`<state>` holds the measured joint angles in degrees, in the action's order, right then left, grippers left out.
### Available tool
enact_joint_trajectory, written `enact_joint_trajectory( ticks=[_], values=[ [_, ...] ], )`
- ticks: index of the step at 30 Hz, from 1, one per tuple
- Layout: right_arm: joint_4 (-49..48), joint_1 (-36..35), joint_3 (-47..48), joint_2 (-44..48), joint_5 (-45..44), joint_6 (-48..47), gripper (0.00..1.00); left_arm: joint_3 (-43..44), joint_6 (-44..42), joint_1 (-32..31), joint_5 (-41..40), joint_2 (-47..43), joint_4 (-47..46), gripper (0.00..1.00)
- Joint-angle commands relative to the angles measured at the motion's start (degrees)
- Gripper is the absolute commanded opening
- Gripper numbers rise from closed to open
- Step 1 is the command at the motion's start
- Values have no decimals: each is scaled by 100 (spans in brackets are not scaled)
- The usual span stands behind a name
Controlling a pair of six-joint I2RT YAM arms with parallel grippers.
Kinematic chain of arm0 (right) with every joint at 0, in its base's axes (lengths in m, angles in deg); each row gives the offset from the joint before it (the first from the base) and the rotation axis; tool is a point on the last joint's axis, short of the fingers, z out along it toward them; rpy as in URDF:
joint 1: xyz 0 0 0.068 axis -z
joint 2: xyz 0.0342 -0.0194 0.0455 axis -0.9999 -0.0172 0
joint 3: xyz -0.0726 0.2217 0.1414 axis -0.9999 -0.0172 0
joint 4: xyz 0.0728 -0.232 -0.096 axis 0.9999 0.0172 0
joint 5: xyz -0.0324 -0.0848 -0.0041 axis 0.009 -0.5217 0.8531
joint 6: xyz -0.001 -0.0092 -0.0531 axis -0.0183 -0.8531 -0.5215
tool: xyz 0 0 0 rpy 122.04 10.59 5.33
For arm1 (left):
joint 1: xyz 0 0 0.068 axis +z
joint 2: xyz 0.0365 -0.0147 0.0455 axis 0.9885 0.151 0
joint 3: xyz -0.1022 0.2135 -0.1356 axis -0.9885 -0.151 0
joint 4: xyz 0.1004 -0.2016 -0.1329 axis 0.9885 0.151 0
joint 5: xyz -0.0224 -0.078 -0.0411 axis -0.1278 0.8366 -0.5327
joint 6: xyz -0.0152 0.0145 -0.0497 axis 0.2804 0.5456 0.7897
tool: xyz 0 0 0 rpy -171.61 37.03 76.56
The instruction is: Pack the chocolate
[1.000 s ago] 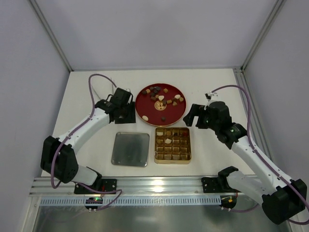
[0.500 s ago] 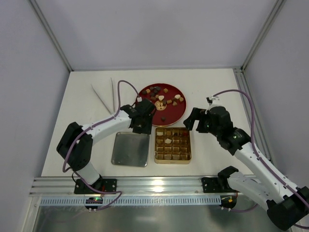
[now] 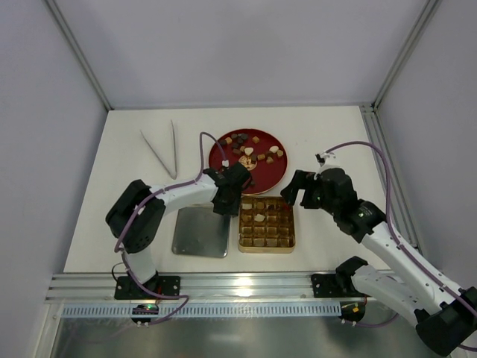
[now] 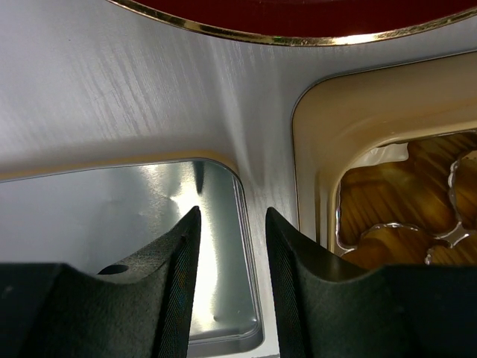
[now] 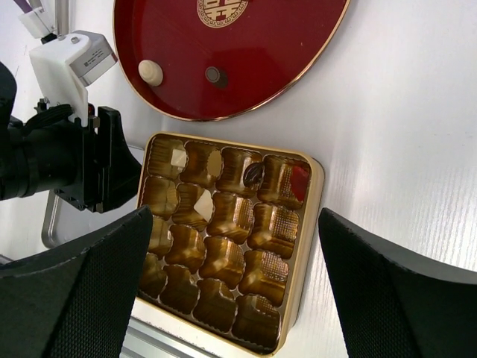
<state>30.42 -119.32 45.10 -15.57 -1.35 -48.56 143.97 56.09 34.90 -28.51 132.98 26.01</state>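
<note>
Chocolate (image 3: 246, 140) waits on plate (image 3: 272, 173) | left gripper (image 4: 232, 216) jaws apart, empty, beside tin (image 3: 267, 249) | right gripper (image 5: 235, 216) jaws spread wide, ready to grab.

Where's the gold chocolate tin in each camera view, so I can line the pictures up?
Top external: the gold tin sits at centre, just in front of the red plate.
Left wrist: only its rounded corner shows, on the right side.
Right wrist: it fills the centre and lower middle.
Shared landmark: the red plate, just beyond the tin in all three.
</note>
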Motion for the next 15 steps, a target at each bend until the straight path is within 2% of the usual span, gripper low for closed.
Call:
enact_joint_trajectory(
  ticks=[1, 5, 8, 11, 12, 14, 15],
  values=[
    [-113, -116, -74, 110, -168, 122, 92, 217, 102, -87, -117, 101, -207, 39],
    [-174, -169, -153, 162, -194, 184, 91, 199, 120, -113, -170, 207, -251, 37],
    [-201, -204, -179, 189, -150, 254, 91, 235, 102, -114, -222, 303, -260, 31],
    [-244, -300, -197, 215, -141, 324, 89, 243, 67, -114, -336, 339, -242, 19],
    [-262, -335, -214, 215, -150, 342, 88, 261, 50, -105, -406, 321, -225, 10],
    [-323, -432, -241, 189, -124, 438, 87, 340, -12, -79, -425, 269, -103, 0],
    [-358, -459, -258, 171, -106, 465, 86, 392, -30, -70, -433, 233, -15, 0]
  ],
)
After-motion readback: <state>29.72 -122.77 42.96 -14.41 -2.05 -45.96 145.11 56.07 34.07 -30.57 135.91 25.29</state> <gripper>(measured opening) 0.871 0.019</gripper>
